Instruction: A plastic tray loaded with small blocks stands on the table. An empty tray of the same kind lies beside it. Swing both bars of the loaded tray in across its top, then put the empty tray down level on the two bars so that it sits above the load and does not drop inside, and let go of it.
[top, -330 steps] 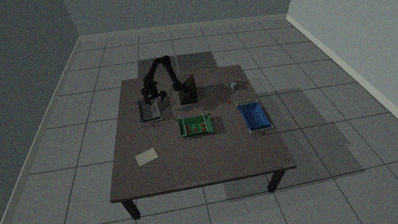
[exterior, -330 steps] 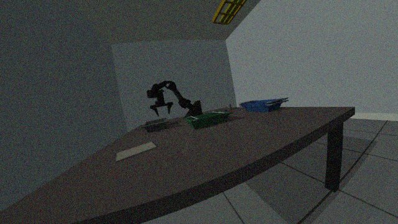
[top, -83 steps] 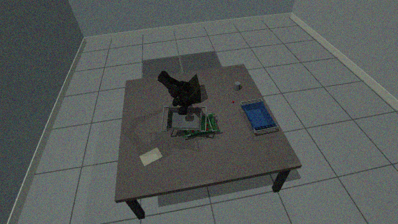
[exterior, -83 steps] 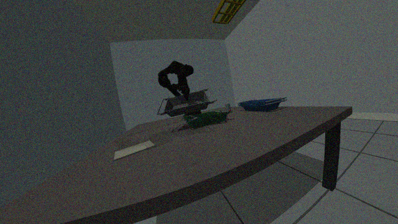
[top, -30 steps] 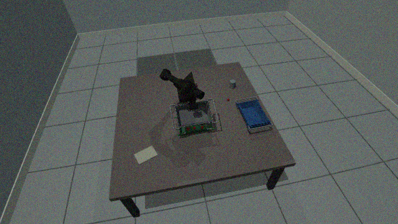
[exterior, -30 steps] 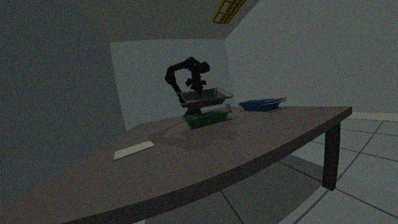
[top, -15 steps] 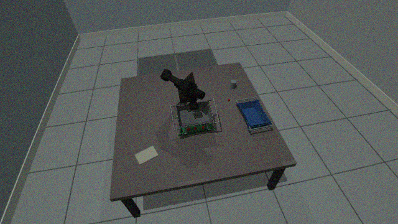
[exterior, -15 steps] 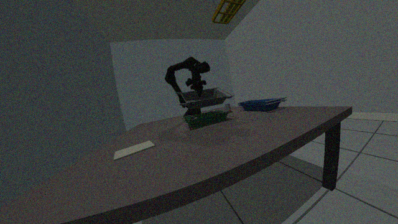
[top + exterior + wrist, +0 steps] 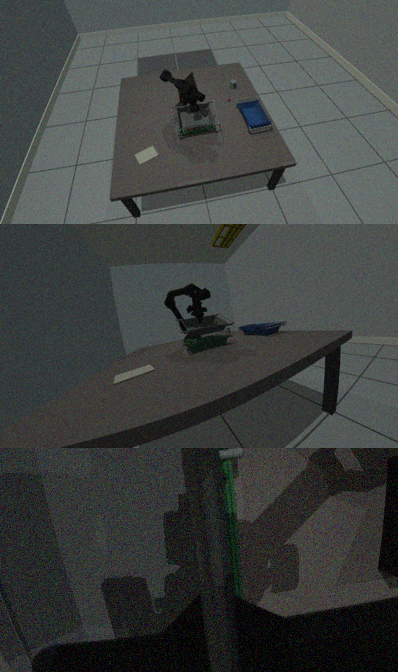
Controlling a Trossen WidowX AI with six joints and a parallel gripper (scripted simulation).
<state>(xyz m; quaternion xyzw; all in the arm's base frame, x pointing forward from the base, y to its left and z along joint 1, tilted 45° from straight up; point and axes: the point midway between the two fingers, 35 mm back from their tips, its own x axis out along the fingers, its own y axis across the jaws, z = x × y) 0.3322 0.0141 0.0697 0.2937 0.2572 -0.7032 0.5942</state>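
Note:
A grey empty tray (image 9: 189,122) (image 9: 206,329) hangs, roughly level, just above the loaded green tray (image 9: 206,344) (image 9: 232,523). My gripper (image 9: 194,111) (image 9: 199,321) (image 9: 212,601) points down and is shut on the grey tray's wall on the arm's side. Small red blocks (image 9: 195,128) show in the green tray along its front side in the top view; the grey tray hides the rest. A gap shows between the two trays in the exterior view. Thin wires show near the green tray's right end, but I cannot tell how its two bars lie.
A blue tray (image 9: 255,113) (image 9: 261,329) with wire bars stands at the table's right side. A small grey cylinder (image 9: 233,84) and a tiny red object (image 9: 229,100) are behind it. A cream card (image 9: 146,154) (image 9: 134,374) lies at the front left.

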